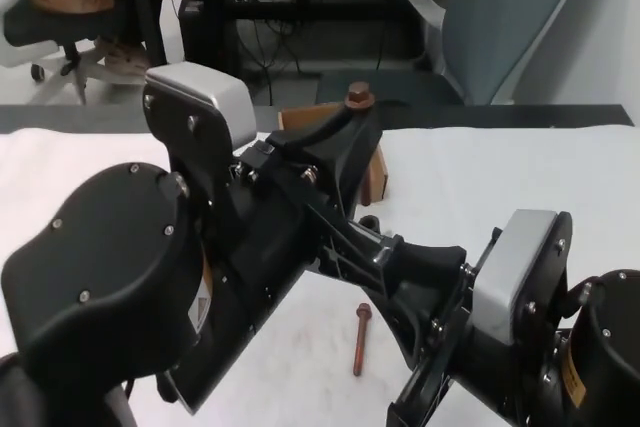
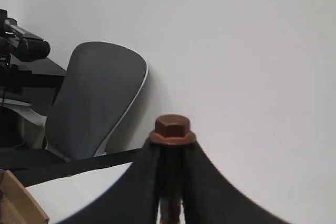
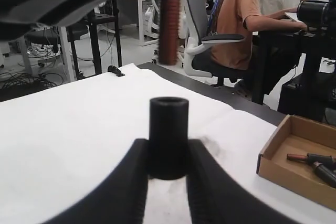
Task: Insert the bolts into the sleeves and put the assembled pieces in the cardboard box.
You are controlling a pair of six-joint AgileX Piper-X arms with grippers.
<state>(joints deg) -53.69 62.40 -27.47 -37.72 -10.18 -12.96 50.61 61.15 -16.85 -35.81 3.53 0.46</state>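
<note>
High view: set behind and above both arms, facing forward and down over the white bench point(image 1: 500, 167), arm housings close in front.

Left wrist view: close behind the left gripper point(image 2: 170, 153), tilted up toward a wall.

Right wrist view: close behind the right gripper point(image 3: 168, 150) and its sleeve point(image 3: 168, 129), looking low across the bench.

Shared by all three: the held bolt point(image 1: 359, 98) and the cardboard box point(image 1: 375, 172).

No text, label, number or sign is legible anywhere here.

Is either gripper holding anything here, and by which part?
Left gripper: jaws shut on the bolt, on its shank just under the head. Right gripper: jaws shut on the black sleeve, around its lower half.
</note>
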